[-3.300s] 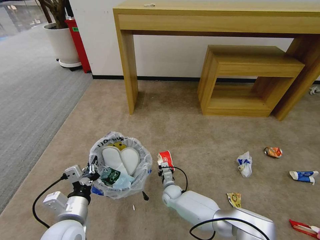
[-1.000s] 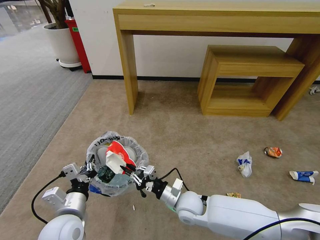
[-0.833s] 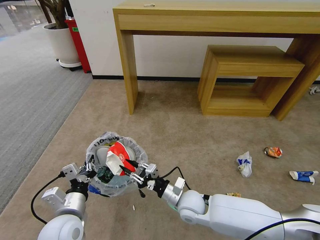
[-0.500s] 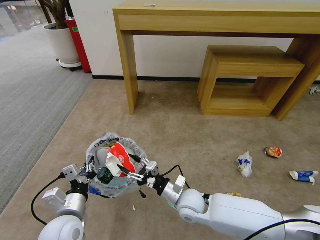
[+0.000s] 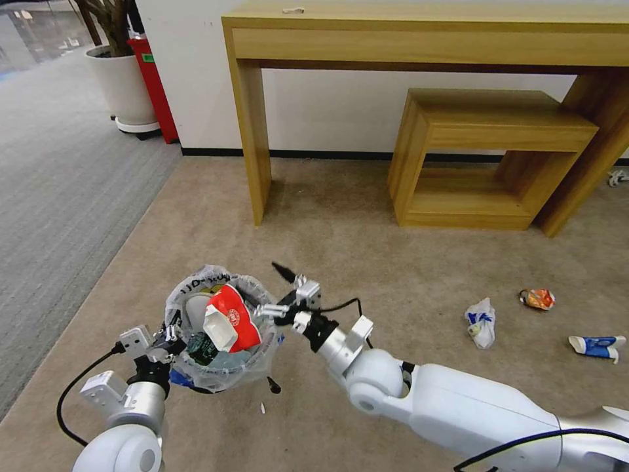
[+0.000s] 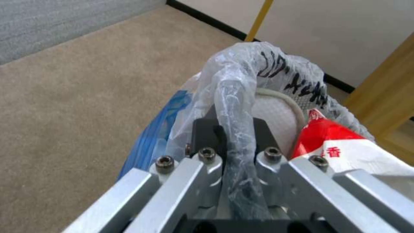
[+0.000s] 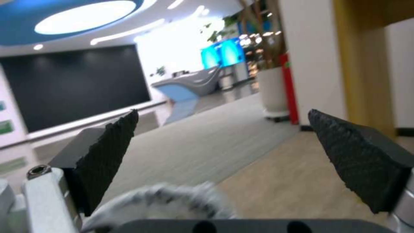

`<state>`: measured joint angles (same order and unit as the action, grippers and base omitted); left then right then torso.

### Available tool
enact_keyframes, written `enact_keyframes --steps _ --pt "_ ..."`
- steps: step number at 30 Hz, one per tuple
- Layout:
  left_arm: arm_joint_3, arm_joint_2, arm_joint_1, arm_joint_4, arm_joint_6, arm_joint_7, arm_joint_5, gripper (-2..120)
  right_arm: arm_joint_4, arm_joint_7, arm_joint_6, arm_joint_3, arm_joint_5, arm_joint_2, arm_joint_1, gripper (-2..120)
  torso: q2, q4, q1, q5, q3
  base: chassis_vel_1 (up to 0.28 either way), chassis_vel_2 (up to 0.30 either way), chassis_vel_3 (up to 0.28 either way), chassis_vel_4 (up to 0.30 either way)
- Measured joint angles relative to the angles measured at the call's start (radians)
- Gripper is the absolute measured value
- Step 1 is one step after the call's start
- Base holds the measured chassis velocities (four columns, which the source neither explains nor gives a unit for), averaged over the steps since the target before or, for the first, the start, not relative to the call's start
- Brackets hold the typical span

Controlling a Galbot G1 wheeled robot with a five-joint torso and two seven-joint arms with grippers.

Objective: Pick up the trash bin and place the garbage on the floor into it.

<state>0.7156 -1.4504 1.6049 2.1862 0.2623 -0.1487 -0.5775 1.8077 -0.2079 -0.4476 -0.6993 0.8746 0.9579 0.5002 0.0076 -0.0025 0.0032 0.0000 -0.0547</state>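
The trash bin (image 5: 196, 373), dark blue with a printed clear bag over its rim, hangs above the beige floor (image 5: 367, 262). My left gripper (image 5: 167, 339) is shut on its near-left rim; the left wrist view shows the fingers (image 6: 207, 136) clamped on the bag-covered rim (image 6: 241, 97). In the bin, a red paper cup (image 5: 229, 318) lies on white slippers (image 5: 195, 307) and a small bottle (image 5: 200, 346). My right gripper (image 5: 272, 290) hovers open and empty above the bin's right rim, pads (image 7: 108, 152) wide apart. A blue-white carton (image 5: 596, 345) and two wrappers (image 5: 481, 321) (image 5: 537, 299) lie on the floor at right.
A tall wooden desk (image 5: 419, 39) and a low wooden shelf (image 5: 485, 157) stand against the far wall. A white planter (image 5: 124, 92) and a red stand (image 5: 154, 85) are at the back left by the grey striped carpet (image 5: 59, 183). Small scraps (image 5: 273, 385) lie under the bin.
My right gripper carried the red cup from the floor over the bin, let go of it there, and has now risen clear of the rim, open. The bin shifted slightly nearer.
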Motion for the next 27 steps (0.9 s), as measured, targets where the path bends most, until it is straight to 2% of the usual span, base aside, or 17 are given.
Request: enact_keyframes --steps 9,13,20,27 --pt "0.01 0.0 0.002 -0.003 -0.009 0.015 0.016 3 0.0 -0.042 0.024 0.128 0.008 -0.003 0.022 100 0.0 0.0 0.0 0.0 0.0 0.0 0.0 0.0 0.0" --pt "0.012 -0.002 0.006 -0.005 -0.011 0.025 0.022 3 -0.004 -0.093 0.061 0.201 0.004 -0.01 0.042 100 0.0 0.0001 0.0 0.0001 0.0 0.0 0.0 0.0 0.0" --pt "0.027 0.007 0.008 -0.032 -0.031 0.068 0.073 3 -0.044 -0.282 0.178 0.398 -0.011 -0.052 0.139 100 0.0 0.0 0.0 0.0001 0.0 0.0 0.0 0.0 0.0" --pt "0.025 0.016 -0.005 -0.052 -0.035 0.073 0.086 3 -0.095 -0.313 0.196 0.54 -0.057 -0.092 0.253 100 0.0 0.0 0.0 0.0003 0.0 0.0 0.0 0.0 0.0"
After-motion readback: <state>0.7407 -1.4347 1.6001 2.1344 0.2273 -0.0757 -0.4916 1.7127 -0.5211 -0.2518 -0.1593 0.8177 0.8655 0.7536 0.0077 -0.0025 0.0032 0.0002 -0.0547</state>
